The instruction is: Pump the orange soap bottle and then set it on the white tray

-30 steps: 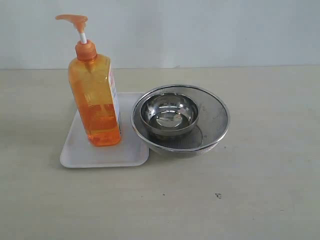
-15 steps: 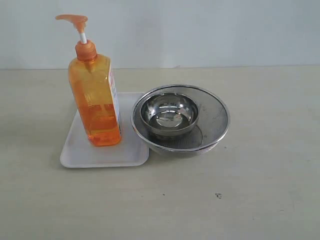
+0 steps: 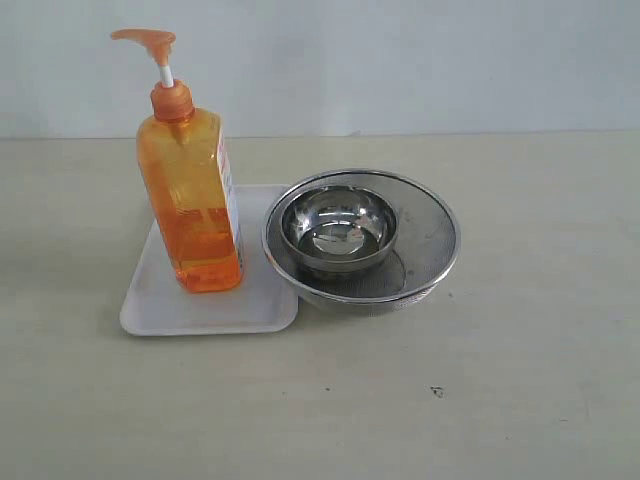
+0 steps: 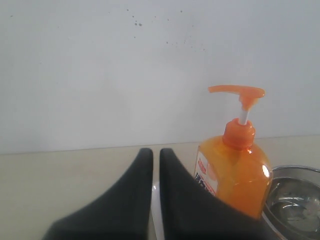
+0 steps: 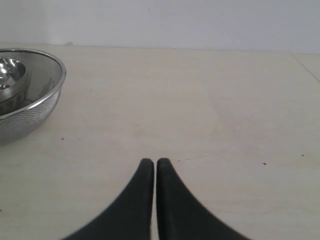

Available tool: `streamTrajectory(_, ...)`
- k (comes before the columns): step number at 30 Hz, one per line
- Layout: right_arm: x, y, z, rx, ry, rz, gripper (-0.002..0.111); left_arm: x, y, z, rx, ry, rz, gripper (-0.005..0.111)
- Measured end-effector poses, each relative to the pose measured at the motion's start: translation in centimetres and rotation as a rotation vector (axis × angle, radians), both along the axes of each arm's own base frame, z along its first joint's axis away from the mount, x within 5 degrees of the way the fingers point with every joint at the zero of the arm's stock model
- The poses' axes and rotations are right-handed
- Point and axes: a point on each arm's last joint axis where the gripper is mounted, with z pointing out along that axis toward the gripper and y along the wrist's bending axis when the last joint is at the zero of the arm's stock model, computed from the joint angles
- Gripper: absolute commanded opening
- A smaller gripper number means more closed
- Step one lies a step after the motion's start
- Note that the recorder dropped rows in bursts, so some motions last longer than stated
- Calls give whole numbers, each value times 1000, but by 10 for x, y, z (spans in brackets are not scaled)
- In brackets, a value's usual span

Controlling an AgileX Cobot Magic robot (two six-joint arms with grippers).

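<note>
Field count: one orange soap bottle, standing upright on the one white tray, pump head up; label turned edge-on, lettering unreadable. Tray's right edge is covered by the rim of one mesh strainer, which holds one steel bowl; all sit on the pale table. Two grippers, seen from the wrist views only. Left gripper: fingers drawn together, only a thin slit between them, nothing held; they hide the bottle's base, and the strainer is cut off at the frame edge. Right gripper: fingers pressed together, empty, over bare table; strainer half cut off
</note>
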Motion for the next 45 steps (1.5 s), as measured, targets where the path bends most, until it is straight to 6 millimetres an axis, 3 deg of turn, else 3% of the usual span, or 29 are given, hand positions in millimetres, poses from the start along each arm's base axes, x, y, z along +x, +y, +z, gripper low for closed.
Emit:
streamTrajectory(33, 0, 0, 0, 2, 0, 0, 0, -3, 0, 2, -1, -14, -4, 5)
streamTrajectory(36, 0, 0, 0, 2, 0, 0, 0, -14, 1, 4, -5, -59, -4, 5)
streamTrajectory(40, 0, 0, 0, 2, 0, 0, 0, -46, 3, 3, -15, -178, -4, 5)
streamTrajectory(45, 0, 0, 0, 2, 0, 0, 0, -83, 6, -17, -31, -317, -4, 5)
